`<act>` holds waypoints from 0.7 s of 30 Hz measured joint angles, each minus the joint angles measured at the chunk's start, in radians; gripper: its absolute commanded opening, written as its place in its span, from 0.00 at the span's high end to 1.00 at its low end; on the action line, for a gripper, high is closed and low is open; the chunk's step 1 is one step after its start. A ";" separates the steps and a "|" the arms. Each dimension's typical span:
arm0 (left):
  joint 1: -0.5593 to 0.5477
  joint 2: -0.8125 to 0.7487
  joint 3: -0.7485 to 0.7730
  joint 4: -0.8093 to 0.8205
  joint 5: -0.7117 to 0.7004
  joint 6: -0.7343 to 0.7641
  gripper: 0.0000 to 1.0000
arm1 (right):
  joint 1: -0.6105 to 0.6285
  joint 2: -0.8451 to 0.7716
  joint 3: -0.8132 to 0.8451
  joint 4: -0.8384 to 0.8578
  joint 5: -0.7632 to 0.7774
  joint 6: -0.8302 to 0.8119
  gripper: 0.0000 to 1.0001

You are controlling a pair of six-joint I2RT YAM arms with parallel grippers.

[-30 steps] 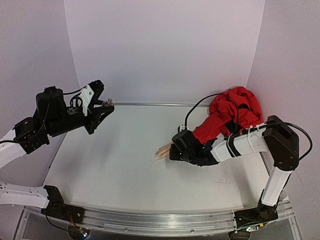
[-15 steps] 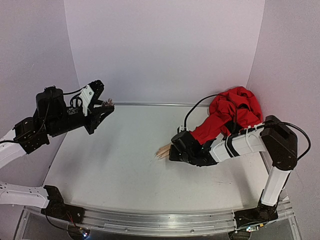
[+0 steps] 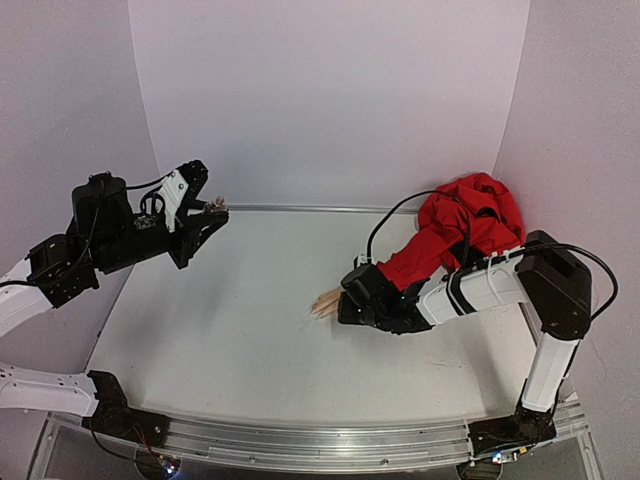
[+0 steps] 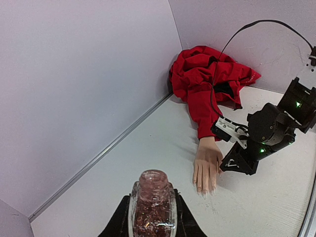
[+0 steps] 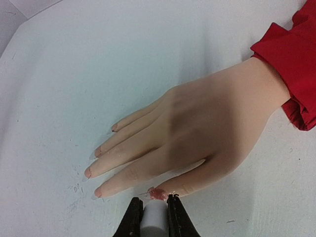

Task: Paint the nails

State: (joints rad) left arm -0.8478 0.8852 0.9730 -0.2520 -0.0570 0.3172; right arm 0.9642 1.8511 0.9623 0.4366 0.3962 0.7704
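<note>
Little changes over the last second: in the top view the right arm's forearm and the right pincer point(image 3: 365, 300) creep a touch toward 9 o'clock, while the left arm holds its place at about 10 o'clock, raised above the bench point(image 3: 250, 350). The mannequin hand point(image 5: 197, 133) lies palm down near the middle of the bench. Its fingers point to 9 o'clock and its red sleeve point(image 3: 460, 225) trails off toward 2 o'clock, where it heaps against the wall. The right pincer is clenched on a white cap point(image 5: 154, 219), and the wet red brush tip point(image 5: 157, 193) below it touches the end of the thumb. A drift this small, with the bristles in contact, reads as a stroke drawn along the thumb nail, not a move to a new finger. The nails point(image 5: 88, 173) on the four fingers already carry a reddish tint at their tips, though how evenly they are covered is too fine to tell. That would make the thumb the last to be done and put the task near its end. The left pincer point(image 4: 152, 217) is clenched around an open bottle point(image 4: 150, 197) of reddish polish, held upright and well apart from the mannequin hand. It is probably waiting there for the next dip of the brush. The main hazard is polish smearing onto the skin beside the thumb nail.
</note>
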 measured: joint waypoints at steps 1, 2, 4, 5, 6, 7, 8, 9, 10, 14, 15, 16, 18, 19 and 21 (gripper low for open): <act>0.000 0.000 0.000 0.000 0.000 0.000 1.00 | 0.000 0.001 0.002 -0.001 -0.001 0.000 1.00; 0.000 0.000 0.000 0.000 0.000 0.000 1.00 | 0.000 0.003 0.003 -0.002 -0.001 0.000 1.00; 0.000 0.000 0.000 0.000 0.000 0.000 1.00 | 0.000 0.005 0.006 -0.002 -0.003 0.000 1.00; 0.000 0.000 0.000 0.000 0.000 0.000 1.00 | 0.000 0.006 0.008 -0.002 -0.004 0.000 1.00; 0.000 0.000 0.000 0.000 0.000 0.000 1.00 | 0.000 0.007 0.009 -0.003 -0.006 0.000 1.00; 0.000 0.000 0.000 0.000 0.000 0.000 1.00 | 0.000 0.008 0.011 -0.002 -0.008 0.000 1.00; 0.000 0.000 0.000 0.000 0.000 0.000 1.00 | 0.000 0.011 0.013 -0.002 -0.011 0.000 1.00; 0.000 0.000 0.000 0.000 0.000 0.000 1.00 | 0.000 0.012 0.014 -0.002 -0.013 0.000 1.00; 0.000 0.000 0.000 0.000 0.000 0.000 1.00 | 0.000 0.014 0.015 -0.002 -0.015 0.000 1.00; 0.000 0.000 0.000 0.000 0.000 0.000 1.00 | 0.000 0.016 0.016 -0.002 -0.019 0.000 1.00; 0.000 0.000 0.000 0.000 0.000 0.000 1.00 | 0.000 0.016 0.017 -0.002 -0.020 0.000 1.00; 0.000 0.000 0.000 0.000 0.000 0.000 1.00 | 0.000 0.016 0.017 -0.002 -0.022 0.000 1.00; 0.000 0.000 0.000 0.000 0.000 0.000 1.00 | 0.000 0.017 0.017 -0.002 -0.024 0.000 1.00; 0.000 0.000 0.000 0.000 0.000 0.000 1.00 | 0.000 0.018 0.017 -0.002 -0.026 0.000 1.00; 0.000 0.000 0.000 0.000 0.000 0.000 1.00 | 0.000 0.022 0.017 -0.002 -0.031 0.000 1.00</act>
State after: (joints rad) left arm -0.8478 0.8852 0.9730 -0.2523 -0.0570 0.3172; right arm 0.9642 1.8729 0.9794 0.4351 0.3653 0.7708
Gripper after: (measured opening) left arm 0.218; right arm 0.149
